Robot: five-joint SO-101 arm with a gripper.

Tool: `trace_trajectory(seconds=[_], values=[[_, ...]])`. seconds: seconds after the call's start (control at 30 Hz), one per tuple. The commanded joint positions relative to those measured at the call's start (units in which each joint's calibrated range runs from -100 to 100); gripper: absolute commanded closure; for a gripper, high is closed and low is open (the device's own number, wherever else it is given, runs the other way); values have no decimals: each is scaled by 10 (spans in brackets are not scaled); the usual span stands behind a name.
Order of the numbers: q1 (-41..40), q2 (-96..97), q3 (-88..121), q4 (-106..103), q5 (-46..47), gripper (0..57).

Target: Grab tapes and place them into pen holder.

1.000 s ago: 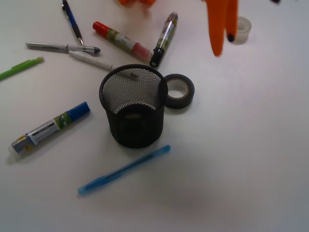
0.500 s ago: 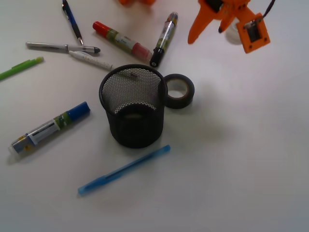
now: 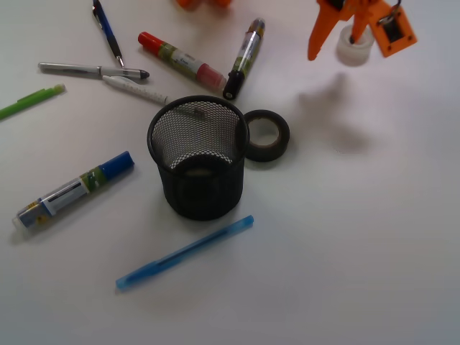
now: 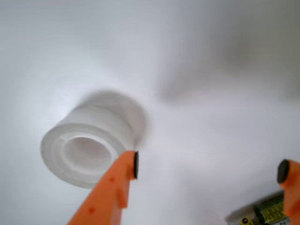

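The whitish translucent tape [image 3: 356,47] lies at the far right of the table. My orange gripper [image 3: 333,43] hangs open right beside it. In the wrist view the tape [image 4: 86,143] sits just outside the left fingertip [image 4: 134,165], and the gap of the gripper [image 4: 208,168] holds only bare table. A dark tape [image 3: 267,134] with a tan core lies flat against the right side of the black mesh pen holder [image 3: 198,154]. A round shape shows dimly at the holder's bottom.
Left of the gripper lies a black-capped marker [image 3: 244,57], with a red marker [image 3: 180,59] and pens [image 3: 93,70] further left. A green pen [image 3: 29,100] and a blue marker [image 3: 75,189] lie on the left. In front of the holder is a blue pen [image 3: 185,251].
The gripper has swung right and back toward the whitish tape, and its fingers now stand wider apart. The tapes and the holder have not moved.
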Motion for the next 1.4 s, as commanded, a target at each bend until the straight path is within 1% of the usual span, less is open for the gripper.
trace_trajectory(seconds=[0.0, 0.27, 0.6, 0.7, 0.9, 1.07, 1.1, 1.13, 1.27, 1.3, 1.37], values=[[-22, -32, 4, -13, -7, 242], [-51, -31, -34, -14, -18, 242], [-51, -25, -7, -18, -18, 242], [-47, -31, 44, -65, -18, 242], [-54, -30, 153, -253, -18, 242], [-59, -29, 191, -307, -18, 249], [-60, -29, 194, -306, -18, 272], [-60, -28, 194, -306, -18, 310], [-60, -26, 196, -304, -18, 532], [-60, -26, 196, -303, -18, 575], [-60, -27, 195, -292, -18, 564]])
